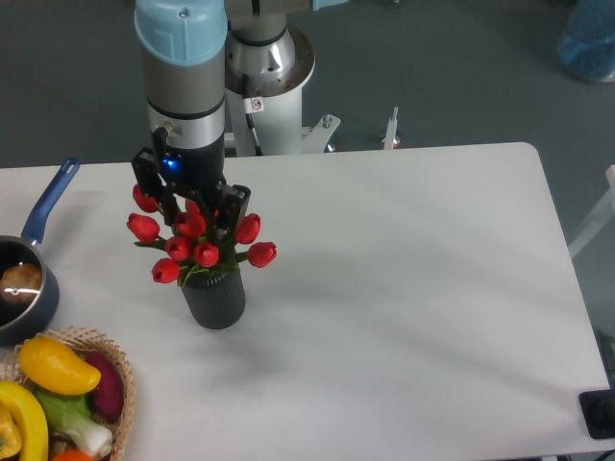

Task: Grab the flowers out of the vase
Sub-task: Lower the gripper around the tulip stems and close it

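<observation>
Directly above the vase, gripper sits sunk among the flowers, stems seated in vase. Whether its jaws grip anything: cannot tell. Advice: close low on bunched stems, lift straight, sparing buds.

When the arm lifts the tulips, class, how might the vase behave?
The vase looks short and narrow, so it could tip or lift along if the stems bind in its mouth. The flowers spread wider than it, making it top-heavy. Its ribbed sides might grip the table little.
</observation>
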Robot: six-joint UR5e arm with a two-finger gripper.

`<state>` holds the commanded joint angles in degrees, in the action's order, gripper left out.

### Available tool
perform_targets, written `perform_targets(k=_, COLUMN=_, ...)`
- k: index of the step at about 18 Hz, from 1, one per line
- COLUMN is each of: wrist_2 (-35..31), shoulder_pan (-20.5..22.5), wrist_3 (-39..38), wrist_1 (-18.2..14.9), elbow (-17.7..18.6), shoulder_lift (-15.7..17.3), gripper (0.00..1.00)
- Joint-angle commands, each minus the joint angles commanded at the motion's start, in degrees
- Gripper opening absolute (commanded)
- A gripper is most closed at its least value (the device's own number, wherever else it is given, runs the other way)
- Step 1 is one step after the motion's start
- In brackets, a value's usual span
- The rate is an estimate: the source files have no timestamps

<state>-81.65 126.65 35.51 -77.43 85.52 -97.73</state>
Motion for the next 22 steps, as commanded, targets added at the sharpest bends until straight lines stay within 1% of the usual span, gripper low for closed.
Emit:
perform_targets(k=4, wrist_2=-0.1, shoulder_pan=0.0, wrist_3=-0.1, wrist_1=-0.2, elbow=0.0, shoulder_lift=0.1, gripper=0.62)
perform_targets(k=8, wrist_2=-0.3, shoulder_pan=0.1, wrist_3=-0.1, wrist_1=-2.1, elbow=0.0, shoulder_lift=0.1, gripper=0.64)
perform_targets(k=13, wrist_2=-0.3, shoulder_pan=0.1, wrist_3=-1.1, wrist_1=-2.2, elbow=0.0, shoulder_lift=0.0, gripper=0.63)
perform_targets(k=15, wrist_2=-0.3, shoulder_pan=0.1, wrist_3=-1.2, wrist_1=-2.2, elbow=-0.1, shoulder_lift=0.0, gripper=0.58)
perform_targets(k=20, wrist_2=-0.3, shoulder_pan=0.1, wrist_3=-1.2, wrist_1=-2.2, elbow=-0.1, shoulder_lift=0.0, gripper=0.40)
perform_targets(k=22, wrist_2=-0.3, shoulder_pan=0.1, wrist_3=-1.2, wrist_1=-2.1, elbow=-0.1, shoulder_lift=0.0, gripper=0.36)
